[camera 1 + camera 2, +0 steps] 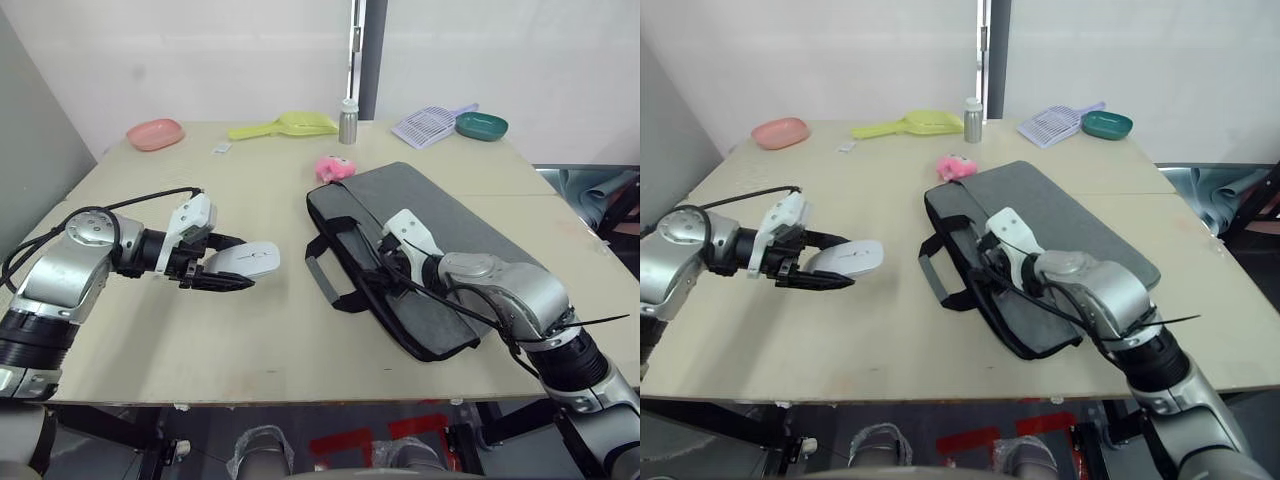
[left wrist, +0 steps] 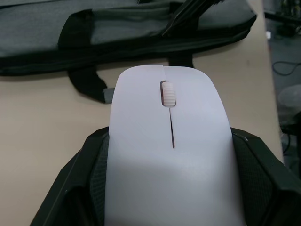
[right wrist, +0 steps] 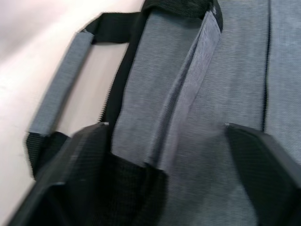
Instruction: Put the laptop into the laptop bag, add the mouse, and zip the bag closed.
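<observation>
- Mouse (image 1: 247, 260), one small smooth white oval, sat clamped between your left gripper's (image 1: 222, 268) black fingers, well to the left of the grey fabric laptop bag (image 1: 420, 235).
- Its glossy shell probably slips; you did well to hold it by its sides.
- Your right gripper (image 3: 155, 160) straddled the bag's soft open edge, fingers apart.
- One bag, two strap handles.
</observation>
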